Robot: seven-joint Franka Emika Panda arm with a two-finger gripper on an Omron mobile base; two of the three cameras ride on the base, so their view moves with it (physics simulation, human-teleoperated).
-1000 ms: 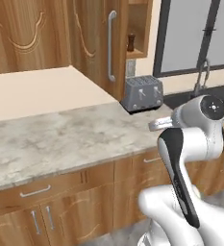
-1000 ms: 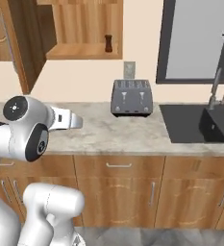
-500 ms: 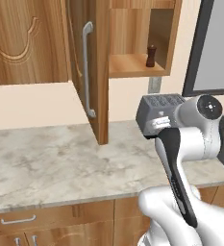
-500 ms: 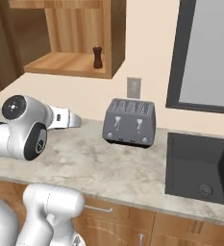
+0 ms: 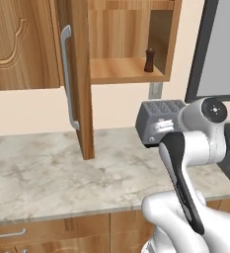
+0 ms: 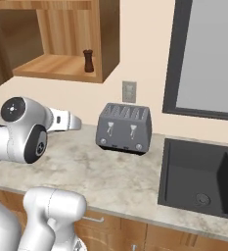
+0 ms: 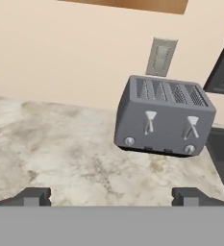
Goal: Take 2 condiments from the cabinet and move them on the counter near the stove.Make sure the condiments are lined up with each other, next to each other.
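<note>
The gripper (image 7: 111, 197) stands wide open and holds nothing; in the hand view its two dark fingertips (image 7: 34, 196) sit far apart at the bottom, over bare counter (image 7: 51, 149). It hangs above the marbled stone and faces the far wall. Straight ahead of it, a little to the right, stands a grey four-slot toaster (image 7: 164, 115), its front with two levers turned toward the hand. A pale wall outlet (image 7: 160, 56) is on the wall just above the toaster.

In the right base view the white hand (image 6: 61, 120) reaches out level from the arm, to the left of the toaster and apart from it.

One dark reddish-brown shaker (image 5: 149, 60) stands upright inside the open cabinet (image 5: 126, 69), its long axis vertical and its round knob on top. It rests on the wooden shelf near the right wall of the cabinet and close to the front edge, above and left of the toaster. The shelf to its left is bare wood.

The cabinet door (image 5: 79, 79) is swung open toward the near side, edge on in the left base view, with its long silver handle (image 5: 67, 79) running vertically. The counter between door and toaster lies open. A dark sink (image 6: 198, 181) is set into the counter right of the toaster, below a dark-framed window (image 6: 208, 54).
</note>
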